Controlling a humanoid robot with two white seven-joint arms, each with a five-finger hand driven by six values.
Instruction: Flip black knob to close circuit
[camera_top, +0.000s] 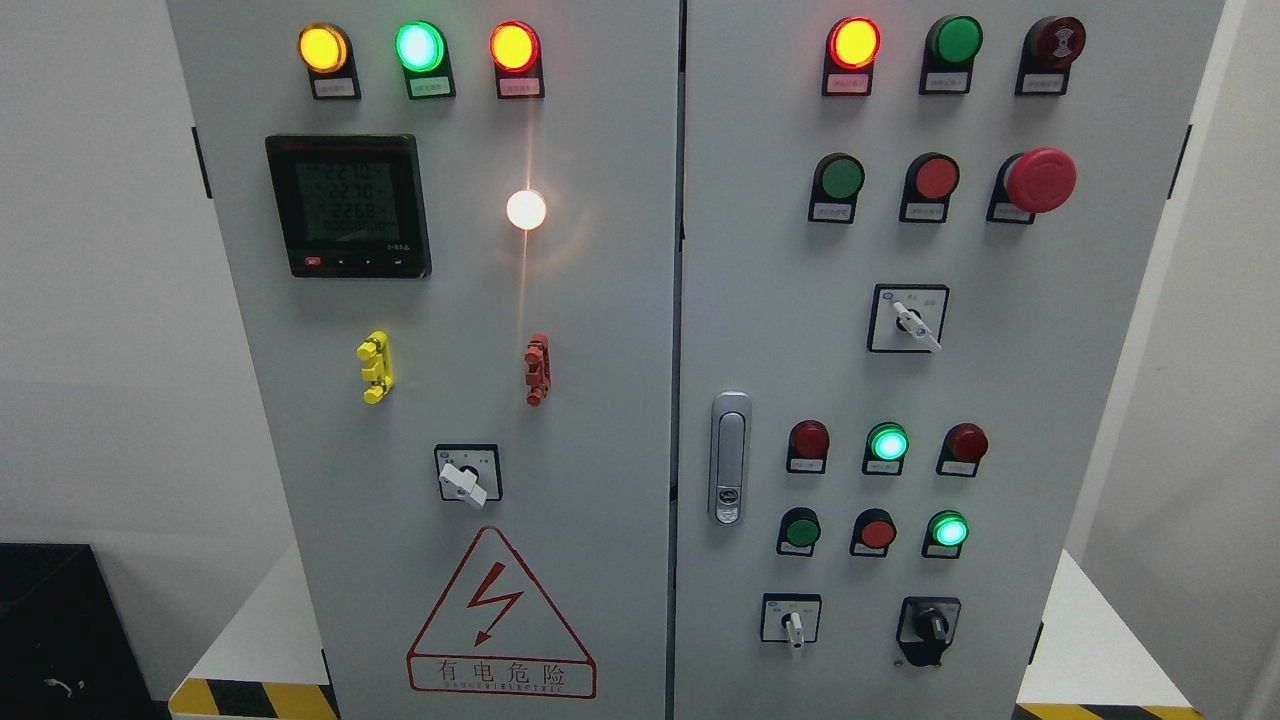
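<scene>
A grey electrical cabinet (600, 330) with two doors fills the room's near wall, standing on a white platform (265, 625) edged with yellow-and-black hazard tape (250, 697). White walls (110, 300) rise on either side, and a dark box (55, 630) sits at the lower left.

On the left door, amber (322, 47), green (419, 46) and red-ringed (514, 46) lamps glow along the top above a digital meter (348, 206) with lit readings. A bright white light (526, 209) shines beside the meter, casting a vertical streak down the panel. Below are a yellow clip (375, 367), an orange-red clip (537, 369), a white-handled selector switch (467, 478) and a red triangular shock-warning sign (500, 620).

The right door carries a silver latch handle (730, 458), a red mushroom emergency button (1039, 180), rows of red and green buttons, two of them lit green (888, 442) (949, 531), and two more white-handled selectors (908, 320) (792, 620). The black knob (930, 626) sits at the lower right of this door, below the lit green buttons and right of the lowest white selector, its handle pointing roughly upright.

Neither robot hand appears in the head view, so their grip cannot be told.
</scene>
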